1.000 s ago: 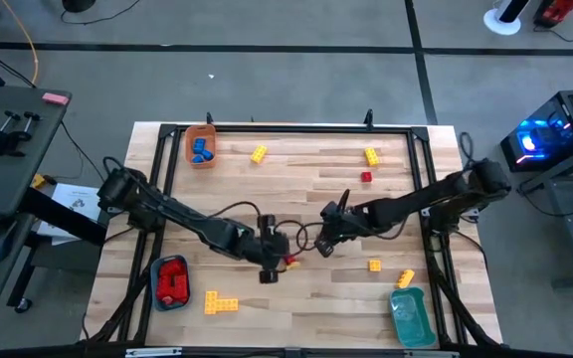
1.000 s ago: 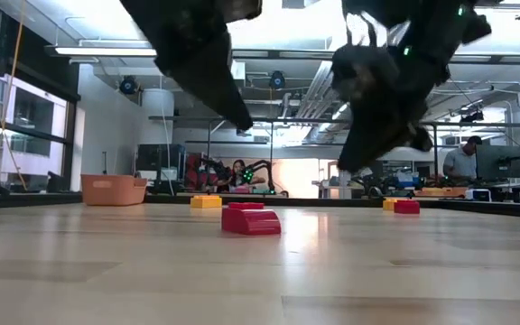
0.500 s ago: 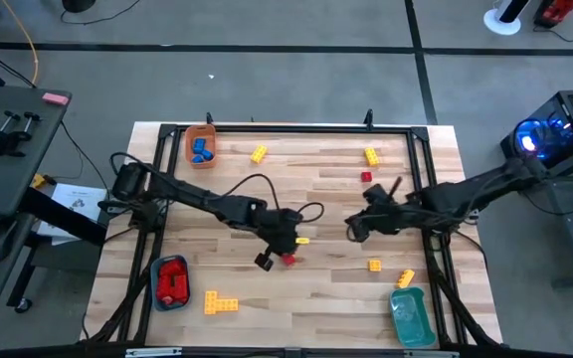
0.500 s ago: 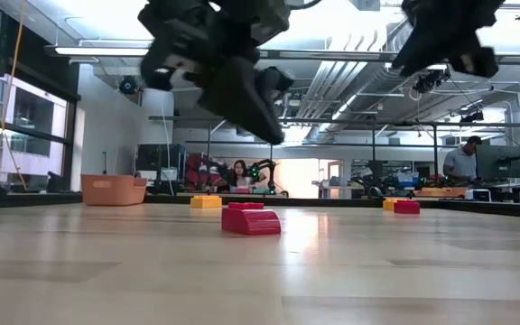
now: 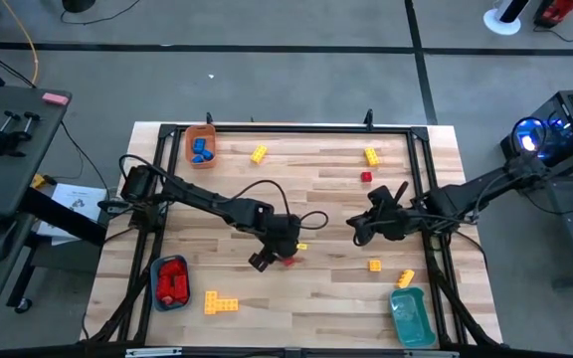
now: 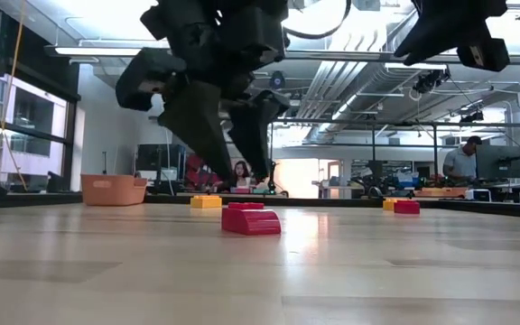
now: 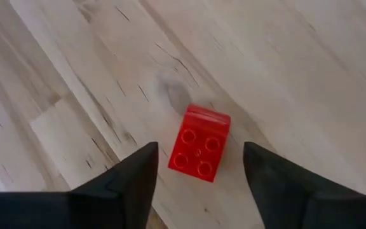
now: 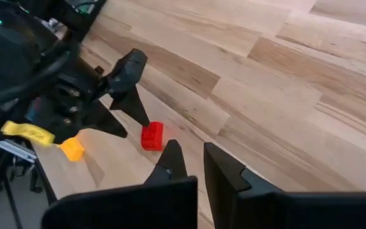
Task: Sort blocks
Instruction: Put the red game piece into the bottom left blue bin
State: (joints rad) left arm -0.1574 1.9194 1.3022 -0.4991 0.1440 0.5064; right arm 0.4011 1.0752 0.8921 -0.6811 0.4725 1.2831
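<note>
A red four-stud block (image 7: 199, 143) lies flat on the wooden table (image 5: 316, 199), near its middle (image 5: 288, 261) (image 6: 251, 219). My left gripper (image 7: 199, 172) hangs open just above it, slanting down, one finger on either side and neither touching (image 6: 237, 171) (image 5: 275, 259). My right gripper (image 5: 358, 231) is shut and holds nothing, raised off the table to the block's right (image 8: 192, 162). Loose yellow blocks (image 5: 259, 153) (image 5: 370, 155) (image 5: 374, 265) (image 5: 406, 279), a small red block (image 5: 366, 177) and a yellow row (image 5: 220, 303) rest on the table.
An orange tray (image 5: 201, 146) with blue blocks stands at the far left corner. A blue tray (image 5: 171, 281) with red blocks is near the left front. A teal tray (image 5: 409, 316) stands at the front right. A black rail (image 5: 286, 127) frames the table. People sit in the room behind (image 6: 463, 162).
My right gripper has risen and drawn back from the red block toward the table's right edge. My left gripper has sunk toward the block, rolled about its pointing line and opened, so its fingers now stand on either side of it. The block has stayed put.
</note>
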